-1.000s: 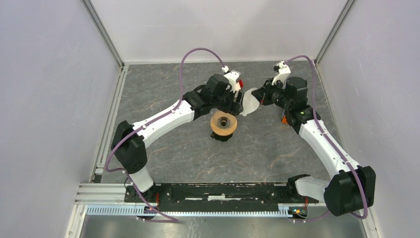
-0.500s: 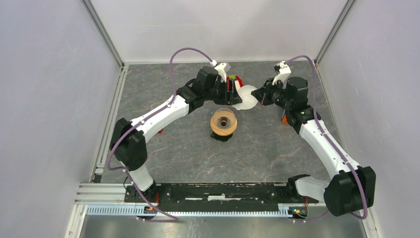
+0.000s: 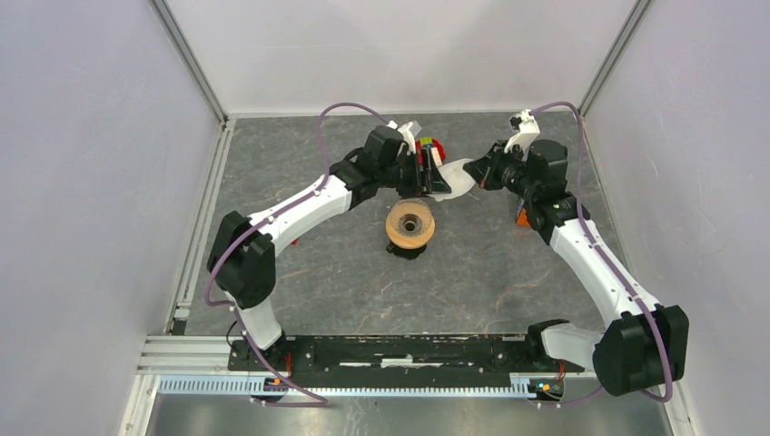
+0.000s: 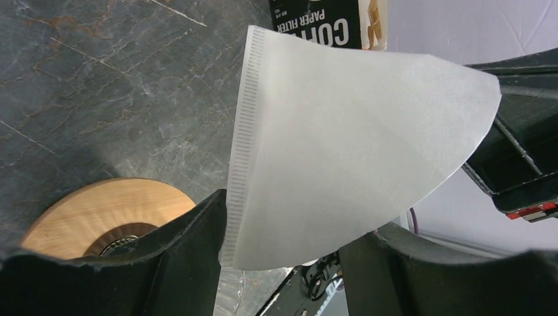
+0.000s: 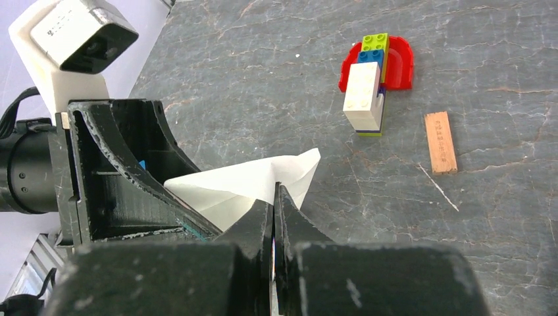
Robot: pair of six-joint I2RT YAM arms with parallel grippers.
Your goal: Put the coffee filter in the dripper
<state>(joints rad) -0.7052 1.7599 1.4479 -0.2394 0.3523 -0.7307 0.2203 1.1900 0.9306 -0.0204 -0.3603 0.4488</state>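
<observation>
The coffee filter (image 3: 457,176) hangs above the surface (image 3: 490,272), just beyond the dripper (image 3: 409,224) and slightly to its right, stretched between the two arms. The right gripper (image 5: 274,197) has its jaws closed flat on the filter's pointed end. The left gripper (image 4: 289,227) stands on the filter's side nearer the dripper, its jaws partway closed across the wide end, each finger touching one paper edge. The dripper stands upright, with nothing in it. Farther beyond the dripper sit a stack of toy blocks (image 5: 368,85), a small wooden block (image 5: 440,141) and a coffee filter box (image 4: 326,23).
</observation>
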